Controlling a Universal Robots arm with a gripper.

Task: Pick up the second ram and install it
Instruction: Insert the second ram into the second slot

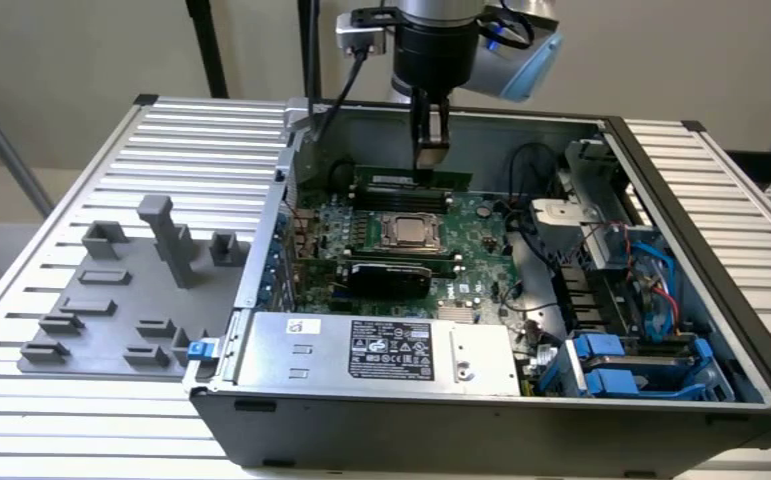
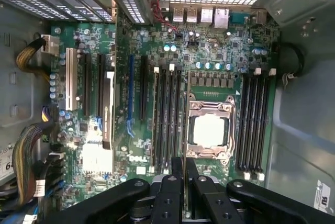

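While above table (image 1: 198, 125), end effector (image 1: 428, 160) inside case (image 1: 358, 430).

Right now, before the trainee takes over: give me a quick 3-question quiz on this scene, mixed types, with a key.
1. True or false: the gripper hangs outside the computer case.
2. What do the gripper's fingers pinch? A) a blue cable B) the second ram, seen edge-on C) a screw
3. Fill in: the CPU socket sits between two banks of ____ slots on the motherboard.
Key: 1 false, it is inside the case, above the motherboard; 2 B; 3 memory.
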